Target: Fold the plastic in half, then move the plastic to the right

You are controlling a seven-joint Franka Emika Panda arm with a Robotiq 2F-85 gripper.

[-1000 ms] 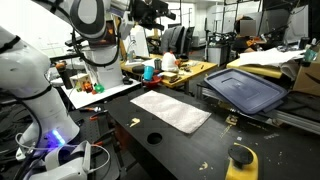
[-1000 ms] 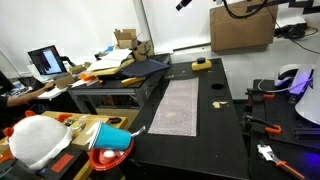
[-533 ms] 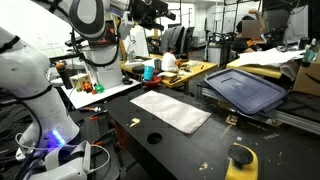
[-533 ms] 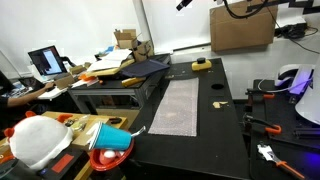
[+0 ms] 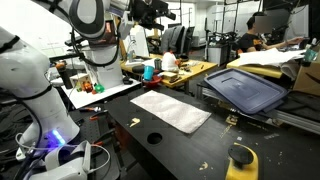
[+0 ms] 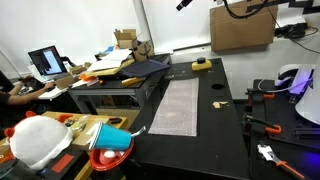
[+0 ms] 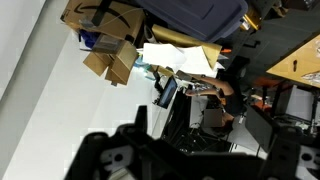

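Presently, item by item:

- Plastic: a pale rectangular sheet, lying flat and unfolded near the middle of the black counter. It is showing this way in both exterior views.
- End effector: hanging high above the scene at the end of the white arm, well apart from the sheet. In the wrist view its dark fingers are standing wide apart and gripping nothing.
- Dark blue tray: resting tilted on a neighbouring stand just beside the counter.
- Yellow block: sitting at the far end of the counter, beyond the sheet's short edge.
- Yellow-and-black object: lying near the counter's front corner, apart from the sheet.
- Cardboard box: in the wrist view it is showing a black curved stroke on one face. Any lettering is too blurred to read.
- Laptop: standing open on a side desk with its screen glowing. The text on it is too small to read.
- Red bowl: holding a blue cup that is lying on its side.
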